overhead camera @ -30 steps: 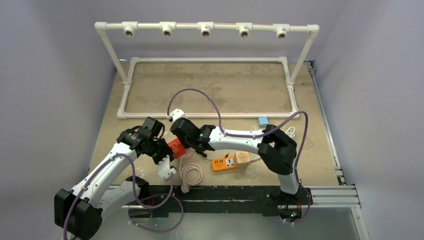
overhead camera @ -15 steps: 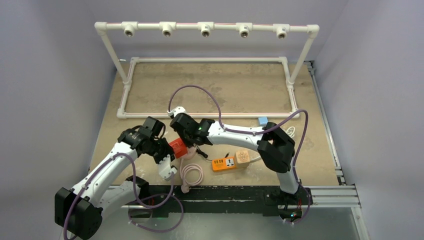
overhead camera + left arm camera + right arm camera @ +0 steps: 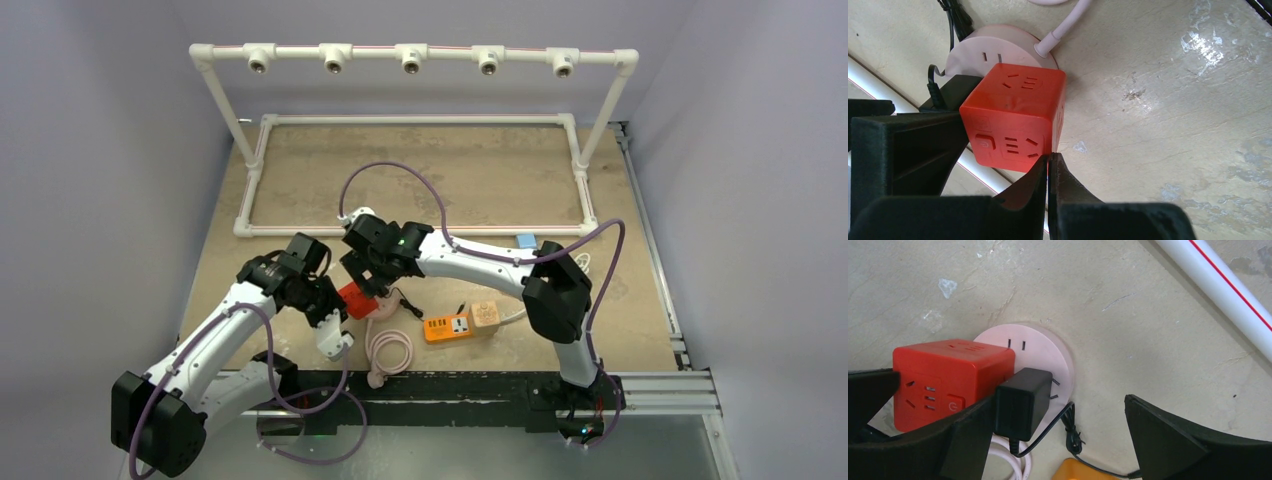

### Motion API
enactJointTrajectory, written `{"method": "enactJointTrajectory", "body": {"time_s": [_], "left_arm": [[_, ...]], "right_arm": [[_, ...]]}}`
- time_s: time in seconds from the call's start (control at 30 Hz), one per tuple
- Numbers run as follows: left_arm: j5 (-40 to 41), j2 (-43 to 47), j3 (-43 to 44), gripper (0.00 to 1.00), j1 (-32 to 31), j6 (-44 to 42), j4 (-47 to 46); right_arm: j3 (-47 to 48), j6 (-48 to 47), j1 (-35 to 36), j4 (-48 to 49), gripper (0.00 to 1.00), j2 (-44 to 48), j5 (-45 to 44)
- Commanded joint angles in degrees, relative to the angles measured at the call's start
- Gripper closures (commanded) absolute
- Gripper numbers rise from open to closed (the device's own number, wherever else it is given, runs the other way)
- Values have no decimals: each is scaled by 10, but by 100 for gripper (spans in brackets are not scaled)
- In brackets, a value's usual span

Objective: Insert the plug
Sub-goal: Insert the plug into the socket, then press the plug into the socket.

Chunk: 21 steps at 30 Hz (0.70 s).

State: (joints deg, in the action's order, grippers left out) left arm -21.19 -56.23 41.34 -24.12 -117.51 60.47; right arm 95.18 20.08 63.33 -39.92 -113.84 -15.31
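Right gripper (image 3: 1060, 402) is spread wide, gripping nothing. Left gripper (image 3: 1005, 145) is shut beside the red cube (image 3: 1013, 115), with its fingertips together.

Plug (image 3: 1023, 402) sits inside the right gripper's gap, against the inner face of the cube-side finger (image 3: 968, 440) and well apart from the other finger. It lies over the pink disc (image 3: 1040, 347), just beside the cube. Can't tell if it touches the cube.

Around and in the way:
- The cube walls off one side of the plug. From the left wrist it hides most of the plug, and only a black edge shows past it.
- The disc's pink cord (image 3: 1068, 21) exits on the far side of the cube from the left fingers.
- The orange strip (image 3: 1083, 472) is back toward the right wrist, near the plug's cable (image 3: 1068, 432).
- Beyond the right fingertips is table (image 3: 1148, 315), then a white pipe (image 3: 1218, 290), well apart.

Plug orientation:
- It's a black block with its long axis roughly parallel to the right fingers.
- The cable end points back toward the right wrist. The cable leaves there and curls across the gap.
- Two short marks on the open-gap side could be pins or disc slots. Can't tell which, so can't tell if it's seated.
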Motion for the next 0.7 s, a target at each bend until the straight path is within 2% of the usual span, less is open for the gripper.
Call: {"method": "enactJointTrajectory", "body": {"time_s": [0.0,0.1,0.2,0.43,0.67], "left_arm": [[-20,-13,-8,100,-1,-45,-14],[-20,-14,-9,100,-1,-48,-12],[-21,-13,-8,100,-1,-51,-14],[-25,-13,-9,100,-1,-55,-16],[-28,-15,-8,100,-2,-56,-27]], "right_arm": [[12,18,13,-5,1,21,36],[9,19,12,1,3,34,32],[17,17,6,6,9,49,37],[30,17,-10,26,19,86,82],[-32,28,-48,75,41,117,137]]}}
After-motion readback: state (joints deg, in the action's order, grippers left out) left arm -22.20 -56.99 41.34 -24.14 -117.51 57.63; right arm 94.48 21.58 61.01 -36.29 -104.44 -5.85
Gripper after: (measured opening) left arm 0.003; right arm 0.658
